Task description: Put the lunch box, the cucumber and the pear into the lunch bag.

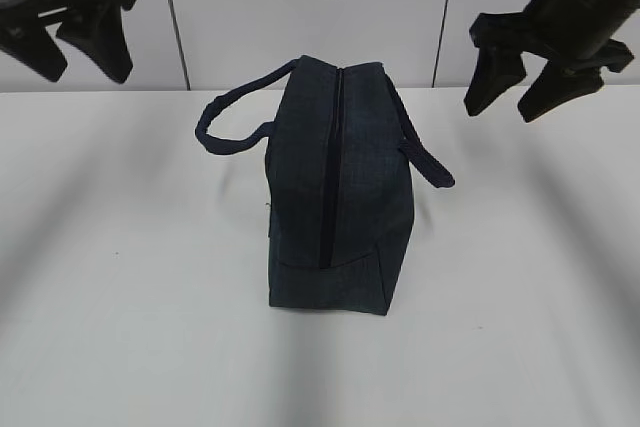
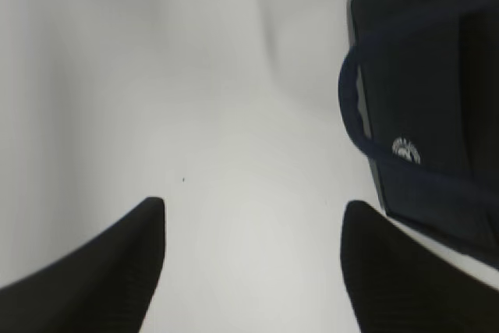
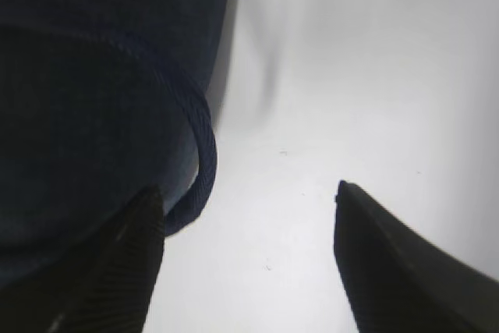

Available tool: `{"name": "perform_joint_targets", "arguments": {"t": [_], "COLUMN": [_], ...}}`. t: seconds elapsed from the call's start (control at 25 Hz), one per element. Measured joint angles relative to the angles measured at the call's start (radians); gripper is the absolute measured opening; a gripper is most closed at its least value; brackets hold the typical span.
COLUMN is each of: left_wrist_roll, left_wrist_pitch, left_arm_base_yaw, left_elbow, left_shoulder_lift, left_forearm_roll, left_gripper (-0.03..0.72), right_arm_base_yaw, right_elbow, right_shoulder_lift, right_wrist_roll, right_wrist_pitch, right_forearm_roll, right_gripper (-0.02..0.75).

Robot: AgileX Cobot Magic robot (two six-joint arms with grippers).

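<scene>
Lunch bag point(image 1: 335, 187) upright mid-table point(image 1: 120, 327), zipper point(image 1: 331, 167) closed along the top, one handle point(image 1: 235, 112) looping out left, the other point(image 1: 425, 152) drooping right. Left gripper point(image 1: 75, 42) up at far left, jaws well apart, empty. Right gripper point(image 1: 525, 82) up at far right, jaws likewise spread, gripping nothing. White logo point(image 2: 405, 149) visible on bag's left side.
</scene>
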Motion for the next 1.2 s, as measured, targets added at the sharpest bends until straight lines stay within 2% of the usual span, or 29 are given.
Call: {"name": "perform_joint_targets", "arguments": {"t": [0.24, 0.56, 0.92, 1.2], "left_wrist_roll": [0.000, 0.000, 0.000, -0.022], "left_wrist_pitch": [-0.053, -0.082, -0.109, -0.151], "left_arm_base_yaw": [-0.033, -0.034, -0.034, -0.034], "left_elbow": [0.269, 0.569, 0.790, 0.958], "left_shoulder_lift": [-0.239, -0.618, -0.959, -1.113], "left_forearm_roll": [0.000, 0.012, 0.031, 0.051], "left_gripper": [0.476, 0.476, 0.476, 0.476], "right_arm_base_yaw": [0.000, 0.000, 0.000, 0.000], "right_elbow": [0.348, 0.607, 0.823, 1.059], "right_shoulder_lift": [-0.367, -0.865, -1.456, -1.808], "right_wrist_roll": [-0.003, -0.003, 0.005, 0.151], "right_wrist_pitch": [-0.163, -0.182, -0.181, -0.140], "right_forearm_roll": [-0.062, -0.087, -0.100, -0.237], "right_gripper": [0.505, 0.505, 0.505, 0.506]}}
